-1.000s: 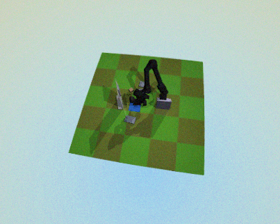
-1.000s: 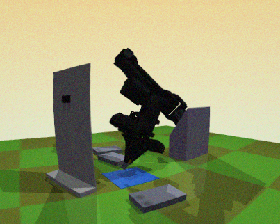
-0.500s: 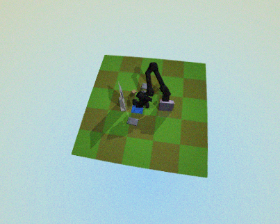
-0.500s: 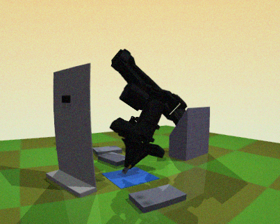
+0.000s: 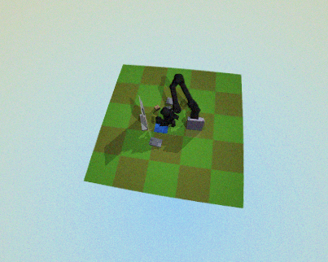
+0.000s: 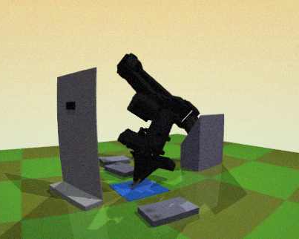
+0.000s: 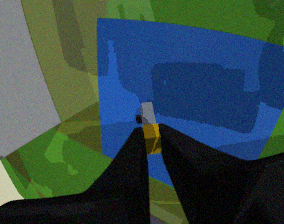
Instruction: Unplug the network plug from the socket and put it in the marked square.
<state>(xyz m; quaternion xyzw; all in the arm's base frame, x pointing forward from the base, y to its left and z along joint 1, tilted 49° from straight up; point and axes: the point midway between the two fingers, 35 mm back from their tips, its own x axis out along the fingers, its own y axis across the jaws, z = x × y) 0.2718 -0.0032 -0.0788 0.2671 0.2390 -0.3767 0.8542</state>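
Note:
My gripper [image 7: 149,132] [image 6: 136,182] is shut on the network plug [image 7: 151,127], a small yellow body with a grey tip that sticks out past the black fingertips. The fingers point steeply down over the blue marked square [image 7: 203,80] [image 6: 146,190] [image 5: 160,129], with the plug tip just above or touching its surface; I cannot tell which. The grey upright panel [image 6: 79,133] [image 5: 142,114] stands to the left, and its dark socket [image 6: 70,105] is empty.
Flat grey slabs lie around the square: one in front [image 6: 168,210] [image 5: 155,141], two behind [image 6: 119,168] [image 6: 114,159]. A grey block [image 6: 205,142] [image 5: 194,123] at the arm's base stands to the right. The panel's foot [image 6: 75,196] lies close to the square's left side.

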